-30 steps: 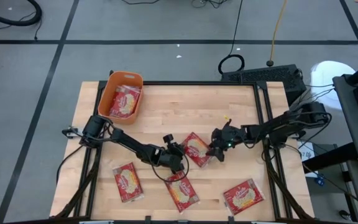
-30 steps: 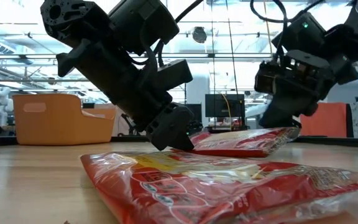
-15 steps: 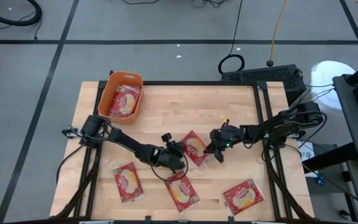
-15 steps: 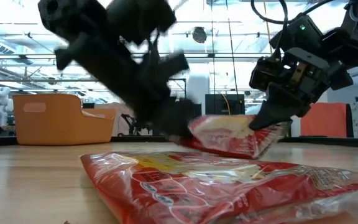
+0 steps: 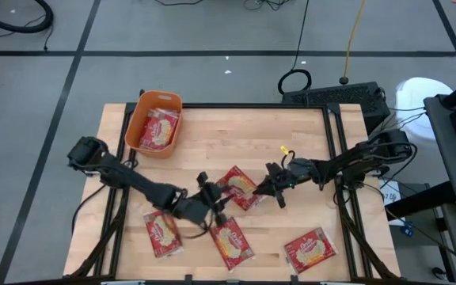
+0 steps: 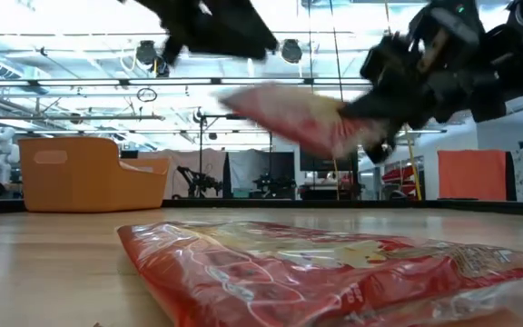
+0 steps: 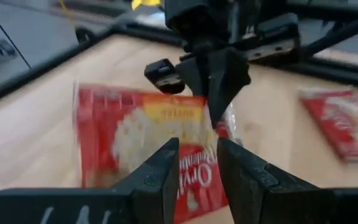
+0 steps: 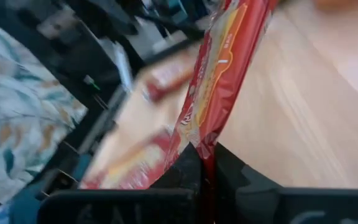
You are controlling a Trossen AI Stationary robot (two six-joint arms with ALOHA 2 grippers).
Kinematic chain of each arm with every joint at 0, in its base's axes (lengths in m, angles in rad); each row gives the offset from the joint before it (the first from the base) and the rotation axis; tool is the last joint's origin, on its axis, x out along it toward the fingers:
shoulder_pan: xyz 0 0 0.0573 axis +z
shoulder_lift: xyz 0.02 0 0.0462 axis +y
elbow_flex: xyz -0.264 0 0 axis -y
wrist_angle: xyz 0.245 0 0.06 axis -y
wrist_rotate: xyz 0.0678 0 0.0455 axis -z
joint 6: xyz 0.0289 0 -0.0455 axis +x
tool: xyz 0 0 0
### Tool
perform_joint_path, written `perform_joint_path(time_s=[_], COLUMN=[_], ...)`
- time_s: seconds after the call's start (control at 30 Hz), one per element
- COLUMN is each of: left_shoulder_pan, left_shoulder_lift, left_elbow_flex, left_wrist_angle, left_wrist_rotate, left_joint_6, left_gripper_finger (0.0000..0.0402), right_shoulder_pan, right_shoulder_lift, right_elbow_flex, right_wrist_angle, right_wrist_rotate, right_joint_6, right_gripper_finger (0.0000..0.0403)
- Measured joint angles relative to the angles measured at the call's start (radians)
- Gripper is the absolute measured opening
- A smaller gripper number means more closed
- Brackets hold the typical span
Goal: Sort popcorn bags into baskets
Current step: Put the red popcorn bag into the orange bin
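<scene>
Spanning the scene, wooden tabletop, one item. Orange basket at its far left corner, holding a popcorn bag. Loose bags lying flat on the near half: one at near left, one at near centre, one at near right. Lifted bag mid-tabletop, raised clear of the wood in the low view, tilted. Right claw pinched together on that bag's right edge, the packet running away from its fingertips toward the left arm. Left claw just beside the bag's other end, fingers slightly apart, gripping nothing.
</scene>
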Motion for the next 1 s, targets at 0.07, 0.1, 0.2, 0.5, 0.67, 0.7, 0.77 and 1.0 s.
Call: perform_joint_path(time_s=[0.07,0.1,0.2,0.5,0.67,0.7,0.77,1.0], left_shoulder_pan=[-0.04,-0.058,-0.1,-0.143,-0.113,-0.107,-0.089,-0.058], left_shoulder_lift=[-0.012,-0.013,-0.008,-0.018,-0.041,-0.05,-0.066,-0.095], left_elbow_flex=[0.0,0.002,0.0,0.0,0.001,0.0,0.001,0.001], left_wrist_angle=[0.045,0.065,0.131,0.343,0.433,0.435,0.47,0.461], left_wrist_rotate=[-0.074,-0.102,-0.134,-0.052,0.055,0.066,0.101,0.137], left_joint_6=[-0.015,-0.035,-0.078,-0.031,0.022,0.028,0.025,0.027], left_gripper_finger=[0.0115,0.0115,0.0115,0.0119,0.014,0.0145,0.0156,0.0197], right_shoulder_pan=[0.015,0.024,0.054,0.166,0.221,0.231,0.251,0.306], right_shoulder_lift=[0.0,0.0,0.0,-0.001,-0.001,-0.001,-0.001,0.0], right_elbow_flex=[0.0,0.0,0.0,0.0,0.0,0.0,0.0,0.019], right_wrist_angle=[0.077,0.114,0.228,0.455,0.546,0.558,0.582,0.598], right_wrist_rotate=[0.025,0.047,0.112,0.248,0.318,0.343,0.391,0.465], right_joint_6=[-0.015,-0.029,-0.064,-0.195,-0.268,-0.279,-0.3,-0.382], right_gripper_finger=[0.0002,0.0001,0.0001,0.0001,0.0,0.0,0.0,0.0])
